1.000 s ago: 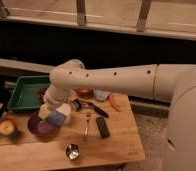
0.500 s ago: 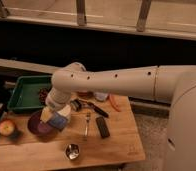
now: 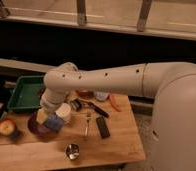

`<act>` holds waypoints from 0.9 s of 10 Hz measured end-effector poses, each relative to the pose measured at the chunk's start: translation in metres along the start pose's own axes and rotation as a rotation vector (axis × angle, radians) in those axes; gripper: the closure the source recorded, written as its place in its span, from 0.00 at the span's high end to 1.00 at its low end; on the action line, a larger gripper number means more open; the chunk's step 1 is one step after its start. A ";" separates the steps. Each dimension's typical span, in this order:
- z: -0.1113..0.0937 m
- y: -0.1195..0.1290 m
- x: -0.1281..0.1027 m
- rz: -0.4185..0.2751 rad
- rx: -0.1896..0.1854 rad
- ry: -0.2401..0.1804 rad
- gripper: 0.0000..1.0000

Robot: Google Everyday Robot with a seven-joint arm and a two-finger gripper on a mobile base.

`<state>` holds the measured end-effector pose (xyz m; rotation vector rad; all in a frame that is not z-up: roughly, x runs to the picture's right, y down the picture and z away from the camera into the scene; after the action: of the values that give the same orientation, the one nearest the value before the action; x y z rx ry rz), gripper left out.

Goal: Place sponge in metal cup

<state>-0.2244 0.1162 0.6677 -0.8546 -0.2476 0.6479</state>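
Tilted sponge [image 3: 54,123] in tool [image 3: 49,119] over bowl [image 3: 35,128]

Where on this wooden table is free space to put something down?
Bare: the wooden table's front right corner, right of the small shiny metal cup; also front left, between it and the red apple. Crowded: the middle, where the gripper holds the blue-grey sponge over the dark purple bowl.

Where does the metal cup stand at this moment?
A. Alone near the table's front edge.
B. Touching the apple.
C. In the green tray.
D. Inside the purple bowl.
A: the metal cup stands by itself near the front edge of the table, apart from the claw, which hangs over the purple bowl at the left, apparently shut on the sponge.
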 end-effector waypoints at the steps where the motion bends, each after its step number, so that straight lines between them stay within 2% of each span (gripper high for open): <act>1: 0.005 0.003 0.003 0.013 -0.004 0.012 0.00; 3: 0.008 0.009 0.024 0.050 -0.011 0.036 0.00; 6: 0.003 0.015 0.077 0.129 -0.007 0.081 0.00; 8: 0.005 0.020 0.106 0.186 -0.004 0.136 0.00; 9: 0.013 0.021 0.116 0.207 -0.012 0.163 0.00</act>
<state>-0.1487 0.2059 0.6537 -0.9474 -0.0155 0.7656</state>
